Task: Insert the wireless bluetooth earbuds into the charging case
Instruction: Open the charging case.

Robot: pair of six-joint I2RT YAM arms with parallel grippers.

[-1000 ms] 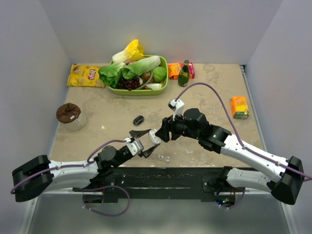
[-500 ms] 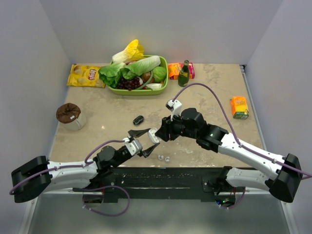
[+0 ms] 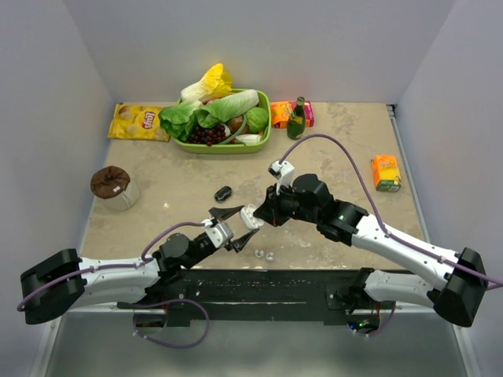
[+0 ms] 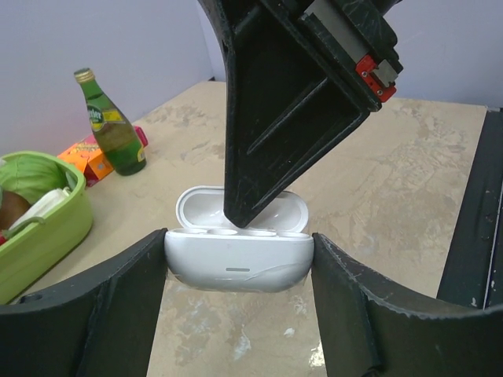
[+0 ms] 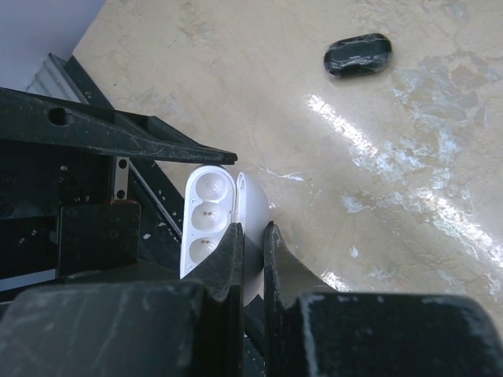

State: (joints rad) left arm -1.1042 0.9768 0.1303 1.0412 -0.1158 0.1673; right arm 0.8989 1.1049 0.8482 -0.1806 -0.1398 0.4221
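A white charging case [image 4: 238,259] is clamped end to end in my left gripper [image 4: 240,251], well above the table with its lid open. Its empty sockets [image 5: 206,210] show in the right wrist view. My right gripper [image 5: 251,236] comes down from above and is shut on the raised lid [image 5: 255,200]. From the top camera the two grippers meet at the case [image 3: 247,218], near the table's front edge. Two whitish earbuds [image 3: 258,253] [image 3: 269,255] lie on the table just in front of it. No black earbuds are visible.
A closed black case [image 3: 223,192] lies behind the grippers. At the back are a green basket [image 3: 224,147] of vegetables, a green bottle [image 3: 296,118], a chips bag [image 3: 139,122] and an orange packet [image 3: 280,114]. A juice box [image 3: 385,173] stands right, a brown-lidded cup [image 3: 112,187] left.
My right gripper has closed from open onto the case's lid. My left gripper keeps the case in the same place.
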